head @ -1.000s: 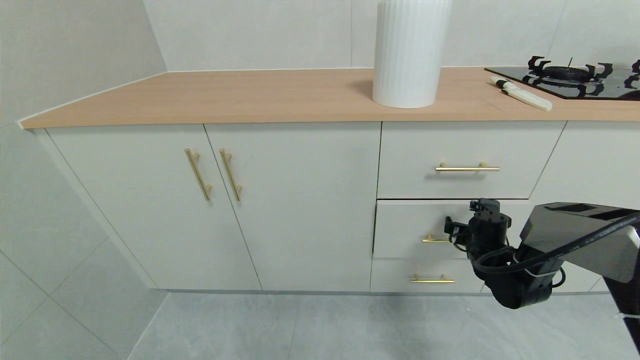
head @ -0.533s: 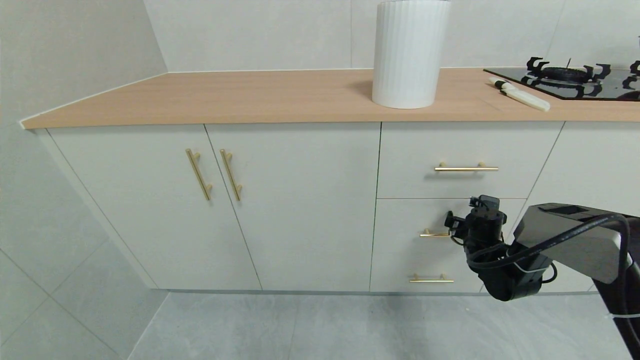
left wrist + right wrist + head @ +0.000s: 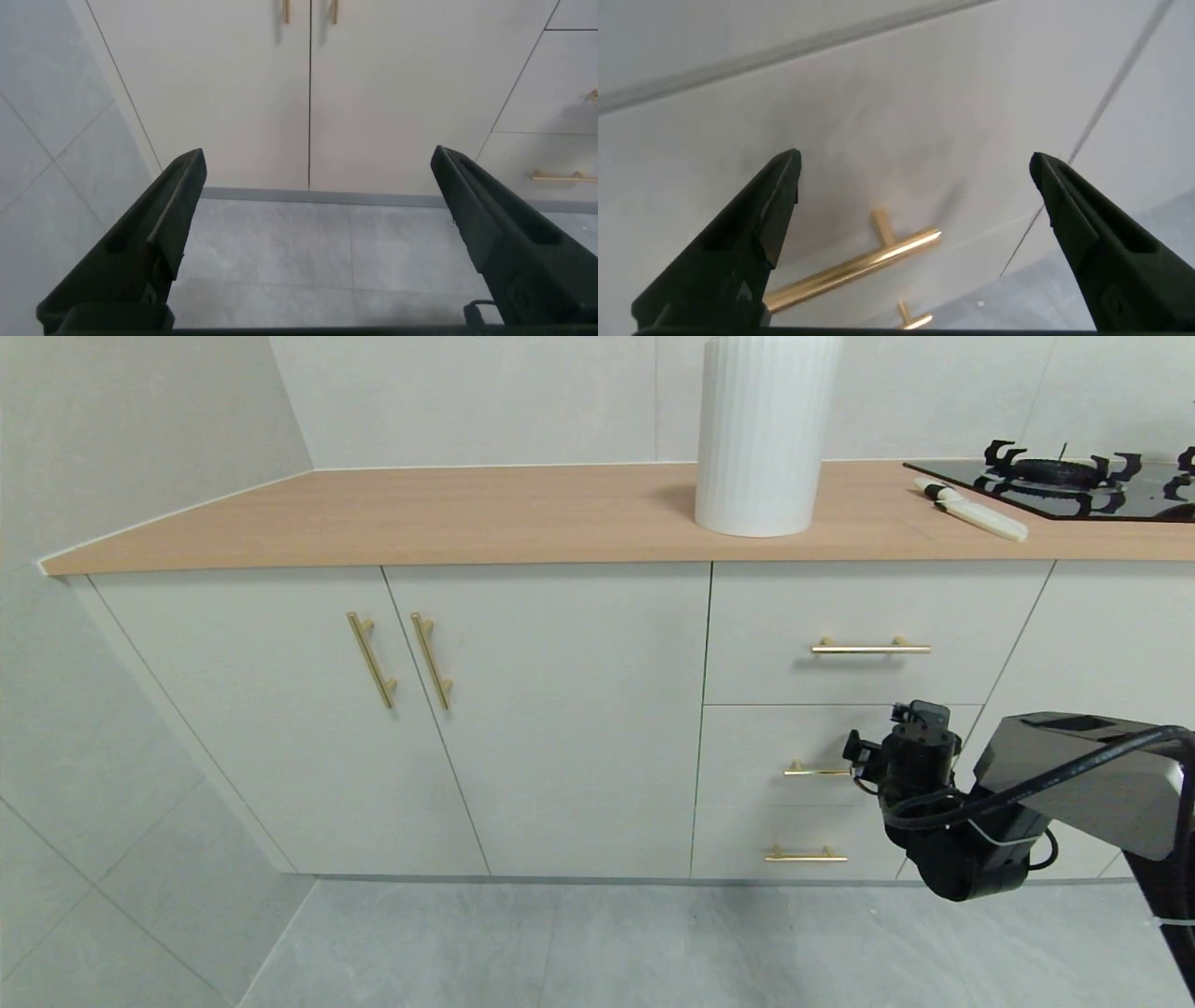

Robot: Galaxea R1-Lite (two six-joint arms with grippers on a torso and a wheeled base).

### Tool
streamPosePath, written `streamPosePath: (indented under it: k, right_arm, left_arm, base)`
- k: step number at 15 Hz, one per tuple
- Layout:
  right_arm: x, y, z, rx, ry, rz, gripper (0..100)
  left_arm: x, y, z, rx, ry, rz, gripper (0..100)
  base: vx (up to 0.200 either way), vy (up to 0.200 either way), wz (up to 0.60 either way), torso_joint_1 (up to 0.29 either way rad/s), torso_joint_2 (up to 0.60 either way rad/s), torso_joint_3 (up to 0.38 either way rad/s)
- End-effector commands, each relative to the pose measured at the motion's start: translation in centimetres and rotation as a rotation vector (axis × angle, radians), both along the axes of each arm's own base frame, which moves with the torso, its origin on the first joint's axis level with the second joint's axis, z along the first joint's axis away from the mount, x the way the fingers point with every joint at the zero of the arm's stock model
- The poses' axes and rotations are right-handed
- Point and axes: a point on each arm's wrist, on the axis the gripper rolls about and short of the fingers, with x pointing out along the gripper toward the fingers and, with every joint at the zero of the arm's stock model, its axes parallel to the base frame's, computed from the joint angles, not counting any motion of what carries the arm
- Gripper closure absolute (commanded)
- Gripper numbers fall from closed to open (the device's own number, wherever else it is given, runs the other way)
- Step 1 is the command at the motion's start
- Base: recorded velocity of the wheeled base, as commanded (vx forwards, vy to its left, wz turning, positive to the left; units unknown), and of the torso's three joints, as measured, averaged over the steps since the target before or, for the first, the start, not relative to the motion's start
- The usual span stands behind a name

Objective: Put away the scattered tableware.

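In the head view, a long wood-grain surface (image 3: 467, 518) runs across the upper half of the frame, meeting pale, smooth tiled walls (image 3: 467, 392) at a corner. A tall white ribbed cylinder (image 3: 761, 434) stands on it at top centre. In the upper right lies the tableware, a slim pale knife-like utensil (image 3: 971, 511), flat on the wood just beside a glossy black hob (image 3: 1074, 490) with a black burner grate. Below are matt off-white cabinet doors (image 3: 392, 719) with slanting brass bar handles, and three drawers to the right, each with a horizontal brass handle. Large grey floor tiles (image 3: 560, 952) fill the bottom. The right tool (image 3: 873, 758), black, sits at lower right, near the middle drawer handle (image 3: 812, 770); I cannot tell its opening from here.

The left wrist view shows the left tool (image 3: 318, 205) with its two black fingers spread wide and holding nothing, over grey floor in front of the double doors.

The right wrist view shows the right tool's fingers wide apart and empty, facing the drawer front, with the round brass bar between them but apart from both.
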Motion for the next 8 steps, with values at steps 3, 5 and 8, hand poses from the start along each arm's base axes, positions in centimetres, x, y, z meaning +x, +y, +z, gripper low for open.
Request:
streamPosePath:
  k: [3,5,8]
  right_arm:
    - [-5.6,1.0,3.4,0.007,0.072,0.154,0]
    - [-8.4,1.5,4.8,0.019,0.098,0.278,0]
    - [-10.4,1.7,7.9,0.015,0.101,0.324,0]
  left_arm:
    - [0.0,0.0,0.0,-0.001,0.002,0.001,0]
    - [0.0,0.0,0.0,-0.001,0.0,0.001,0]
    - [0.0,0.0,0.0,-0.001,0.0,0.001,0]
  base:
    - [0.0,0.0,0.0,0.0,0.0,0.0]
    - [0.0,0.0,0.0,0.0,0.0,0.0]
    - [0.0,0.0,0.0,0.0,0.0,0.0]
